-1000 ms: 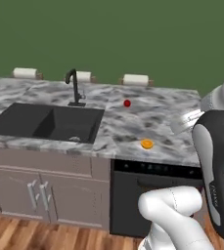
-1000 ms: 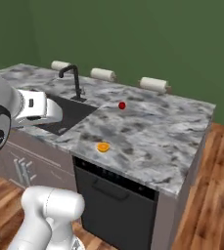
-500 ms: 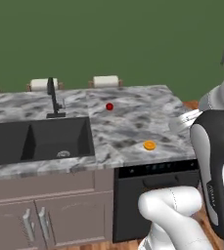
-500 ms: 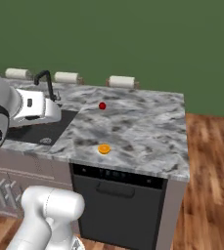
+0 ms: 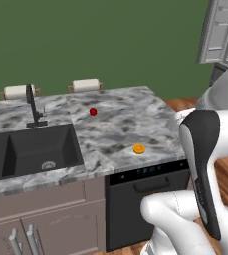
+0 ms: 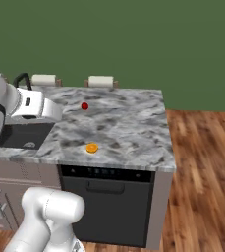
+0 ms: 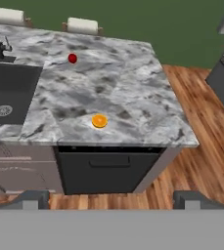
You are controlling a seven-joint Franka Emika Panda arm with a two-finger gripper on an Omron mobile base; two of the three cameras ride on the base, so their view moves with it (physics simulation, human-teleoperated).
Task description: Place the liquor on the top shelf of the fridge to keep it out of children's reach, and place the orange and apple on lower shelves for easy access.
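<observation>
Approaching the marbled surface (image 7: 128, 93), with the orange (image 7: 99, 121) near the front edge above the dark dishwasher (image 7: 108, 171), and the apple (image 7: 72, 58) farther back, toward the sink (image 7: 8, 93). Gripper (image 7: 111, 199) released, jaws wide, empty, hanging well short of both fruits; orange ahead and slightly left in the hand view. Best done by closing in squarely, dropping straight over the orange, centring it between the fingers before squeezing. Fridge (image 5: 224, 35) door visible open at upper right in the left base view.
</observation>
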